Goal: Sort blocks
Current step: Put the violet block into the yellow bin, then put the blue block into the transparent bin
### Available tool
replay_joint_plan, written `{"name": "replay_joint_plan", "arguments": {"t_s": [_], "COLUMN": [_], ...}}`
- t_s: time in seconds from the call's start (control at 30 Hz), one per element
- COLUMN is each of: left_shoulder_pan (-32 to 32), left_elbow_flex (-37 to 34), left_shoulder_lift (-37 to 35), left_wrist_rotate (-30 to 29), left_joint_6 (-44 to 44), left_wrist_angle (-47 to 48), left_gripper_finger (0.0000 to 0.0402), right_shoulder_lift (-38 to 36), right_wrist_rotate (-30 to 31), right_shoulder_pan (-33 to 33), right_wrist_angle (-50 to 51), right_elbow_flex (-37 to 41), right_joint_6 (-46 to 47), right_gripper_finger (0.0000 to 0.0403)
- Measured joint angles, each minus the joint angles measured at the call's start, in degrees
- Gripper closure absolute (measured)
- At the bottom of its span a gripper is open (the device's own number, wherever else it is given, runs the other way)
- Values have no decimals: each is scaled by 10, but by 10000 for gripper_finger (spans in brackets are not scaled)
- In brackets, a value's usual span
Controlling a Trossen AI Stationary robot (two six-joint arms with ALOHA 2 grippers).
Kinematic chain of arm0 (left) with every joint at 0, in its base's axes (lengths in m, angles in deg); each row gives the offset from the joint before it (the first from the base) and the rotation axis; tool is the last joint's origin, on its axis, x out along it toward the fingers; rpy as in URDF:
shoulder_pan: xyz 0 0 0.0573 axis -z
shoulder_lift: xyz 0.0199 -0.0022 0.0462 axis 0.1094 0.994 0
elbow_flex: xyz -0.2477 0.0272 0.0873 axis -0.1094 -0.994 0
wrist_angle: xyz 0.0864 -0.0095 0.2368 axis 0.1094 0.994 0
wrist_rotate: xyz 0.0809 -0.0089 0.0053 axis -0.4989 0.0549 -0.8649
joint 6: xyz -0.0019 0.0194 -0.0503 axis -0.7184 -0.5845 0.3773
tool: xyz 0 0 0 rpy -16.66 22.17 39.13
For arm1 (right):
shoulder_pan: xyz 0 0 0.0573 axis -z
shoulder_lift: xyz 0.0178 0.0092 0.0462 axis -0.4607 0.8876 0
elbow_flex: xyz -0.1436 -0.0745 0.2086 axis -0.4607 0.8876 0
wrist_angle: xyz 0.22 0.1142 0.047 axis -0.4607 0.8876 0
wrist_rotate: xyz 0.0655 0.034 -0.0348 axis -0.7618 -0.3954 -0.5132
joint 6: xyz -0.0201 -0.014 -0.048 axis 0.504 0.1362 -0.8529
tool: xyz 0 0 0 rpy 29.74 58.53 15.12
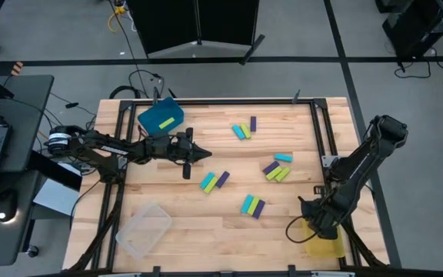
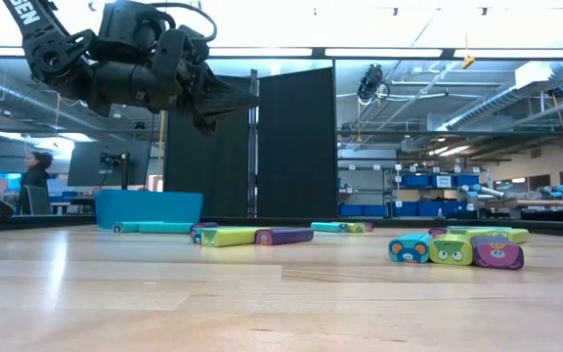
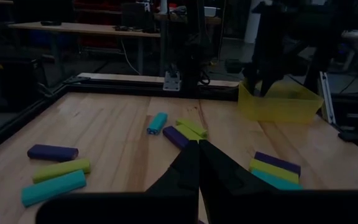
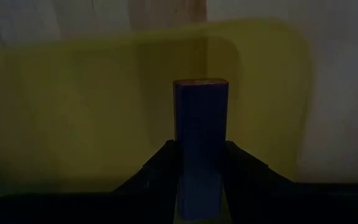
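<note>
1. Right gripper (image 4: 194, 162) is over the yellow bin (image 1: 325, 246) at the table's near right corner, jaws clamped on a purple block (image 4: 200, 137); the block sticks out past the fingertips, w/ the bin's yellow floor behind it.
2. Left gripper (image 1: 204, 155) is above the table's left-middle, pointing right, jaws closed on nothing, tips together. In the low view it hangs well above the wood.
3. Blue bin (image 1: 161, 117) sits far left w/ one lime block (image 1: 167, 122) lying in it.
4. Clear bin (image 1: 144, 228) sits near left.
5. Loose blocks lie on the table (image 1: 229, 231) in four bunches:
   - far middle: a cyan bar (image 1: 240, 132), a lime bar and a purple bar (image 1: 253, 123) close together;
   - right of centre: a cyan bar (image 1: 283, 157) w/ purple and lime bars just beside it;
   - centre: a cyan bar (image 1: 208, 182) and a purple bar (image 1: 222, 179) side by side, w/ lime between;
   - near centre: a cyan bar (image 1: 248, 204) and a purple bar (image 1: 258, 208), w/ a lime bar between.
6. Low view: nearest block ends carry small cartoon animal faces.
7. A person (image 2: 37, 176) shows far back in the room, left of the table.
</note>
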Motion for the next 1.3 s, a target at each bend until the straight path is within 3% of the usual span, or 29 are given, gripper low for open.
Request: {"name": "replay_joint_plan", "arguments": {"t_s": [0.53,0.8,1.3], "left_shoulder_pan": [0,0,0], "left_elbow_flex": [0,0,0], "left_shoulder_lift": [0,0,0], "left_wrist_rotate": [0,0,0], "left_joint_6": [0,0,0], "left_wrist_angle": [1,1,1], "left_gripper_finger": [392,392,392], "right_shoulder_lift": [0,0,0], "right_wrist_rotate": [-3,-11,-10], "right_shoulder_pan": [0,2,2], "right_wrist_angle": [-64,-74,2], "right_elbow_flex": [71,75,-9], "right_joint_6": [-12,-9,7], "right_gripper_finger": [296,259,254]}}
